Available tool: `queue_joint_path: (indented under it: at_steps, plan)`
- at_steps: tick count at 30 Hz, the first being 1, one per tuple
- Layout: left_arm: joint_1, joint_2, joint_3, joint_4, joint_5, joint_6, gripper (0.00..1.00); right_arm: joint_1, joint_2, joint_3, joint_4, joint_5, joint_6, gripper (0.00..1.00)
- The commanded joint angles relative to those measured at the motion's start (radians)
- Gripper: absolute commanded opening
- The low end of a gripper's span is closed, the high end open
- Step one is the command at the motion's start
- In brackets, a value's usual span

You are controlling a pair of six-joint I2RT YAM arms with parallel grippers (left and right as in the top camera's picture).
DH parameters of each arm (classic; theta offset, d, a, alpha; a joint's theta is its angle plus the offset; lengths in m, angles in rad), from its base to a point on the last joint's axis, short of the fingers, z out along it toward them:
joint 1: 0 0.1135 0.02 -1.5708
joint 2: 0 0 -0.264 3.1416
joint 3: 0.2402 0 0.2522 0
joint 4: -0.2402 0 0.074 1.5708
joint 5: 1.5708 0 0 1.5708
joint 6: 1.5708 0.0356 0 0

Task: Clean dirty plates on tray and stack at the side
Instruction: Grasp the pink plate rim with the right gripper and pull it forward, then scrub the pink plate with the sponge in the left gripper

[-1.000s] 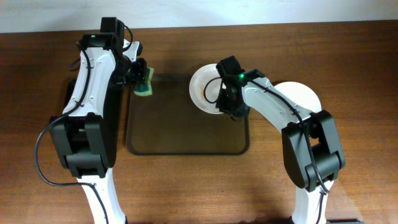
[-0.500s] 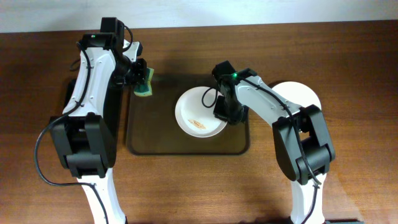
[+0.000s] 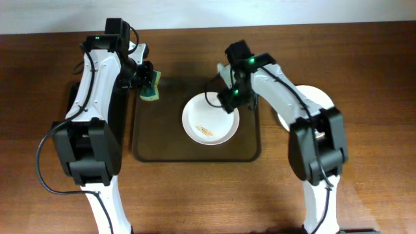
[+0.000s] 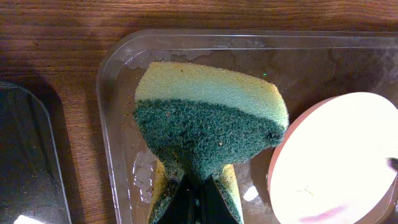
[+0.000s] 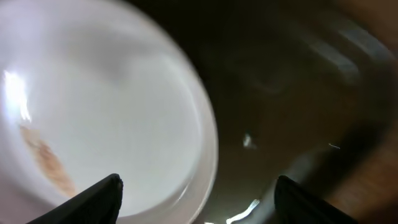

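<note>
On tray (image 3: 156,138), plate (image 3: 209,123) now free of right hand (image 3: 229,99).

The round shallow white plate (image 3: 209,120) on the tray carries one small orange-brown smear (image 3: 207,129) and looks faintly pink-tinged in the left wrist view, while the second round plate (image 3: 322,97) out on the table is plain white. The large rounded-corner rectangular tray (image 3: 162,146) is a dark, translucent brown flecked with pale glints, and the wooden table (image 3: 364,58) is reddish brown with darker streaks of grain. The thick foam sponge (image 4: 208,124) is pale yellow with a dark green, coarse fuzzy scouring face, the smaller rectangular tray (image 4: 25,162) is black, and the left arm (image 3: 97,78) and right arm (image 3: 279,97) are white with black joints.
</note>
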State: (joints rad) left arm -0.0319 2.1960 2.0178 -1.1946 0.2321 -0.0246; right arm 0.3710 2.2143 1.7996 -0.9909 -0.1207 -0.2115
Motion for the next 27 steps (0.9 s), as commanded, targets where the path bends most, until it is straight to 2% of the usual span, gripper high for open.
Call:
queue_joint_path:
  at_steps: [1, 2, 3, 4, 5, 7, 9, 11, 13, 15, 19, 21, 23, 27]
  plan:
    - [-0.001, -0.003, 0.014, 0.002, 0.015, -0.006, 0.01, 0.0, 0.065, 0.002, 0.015, -0.026, -0.144, 0.72]
    - [-0.001, -0.003, 0.014, 0.002, 0.015, -0.006, 0.01, 0.0, 0.073, 0.002, 0.026, -0.026, -0.143, 0.65]
    - [-0.001, -0.003, 0.014, 0.002, 0.015, -0.006, 0.01, 0.0, 0.077, 0.002, 0.039, -0.026, -0.137, 0.38]
    - [-0.001, -0.003, 0.014, 0.002, 0.015, -0.006, 0.01, 0.0, 0.077, 0.002, 0.045, -0.026, -0.121, 0.28]
    - [-0.001, -0.003, 0.014, 0.002, 0.015, -0.006, 0.01, 0.0, 0.077, 0.002, 0.049, -0.026, -0.101, 0.24]
    - [-0.001, -0.003, 0.014, 0.002, 0.015, -0.006, 0.01, 0.001, 0.077, 0.002, 0.031, -0.026, 0.034, 0.04]
    - [-0.001, -0.003, 0.014, 0.003, 0.015, -0.006, 0.01, 0.002, 0.077, 0.002, -0.017, -0.031, 0.195, 0.04]
    - [-0.001, -0.003, 0.014, 0.005, 0.015, -0.006, 0.01, 0.002, 0.077, 0.002, -0.062, -0.124, 0.379, 0.04]
    - [-0.001, -0.003, 0.014, 0.005, 0.015, -0.006, 0.01, 0.005, 0.077, 0.001, -0.084, -0.176, 0.648, 0.04]
    - [-0.001, -0.003, 0.014, 0.005, 0.015, -0.006, 0.01, 0.023, 0.077, 0.0, -0.077, -0.175, 0.787, 0.04]
    - [-0.001, -0.003, 0.014, 0.0, 0.015, -0.006, 0.01, 0.085, 0.077, 0.0, -0.033, -0.153, 0.861, 0.04]
    - [-0.001, -0.003, 0.014, 0.0, 0.015, -0.006, 0.01, 0.094, 0.077, 0.0, 0.005, -0.151, 0.859, 0.17]
    - [-0.001, -0.003, 0.014, 0.0, 0.015, -0.006, 0.01, 0.086, 0.077, 0.0, 0.047, -0.1, 0.855, 0.25]
    - [-0.001, -0.003, 0.013, -0.002, 0.015, -0.006, 0.01, 0.067, 0.08, -0.002, 0.126, -0.066, 0.795, 0.3]
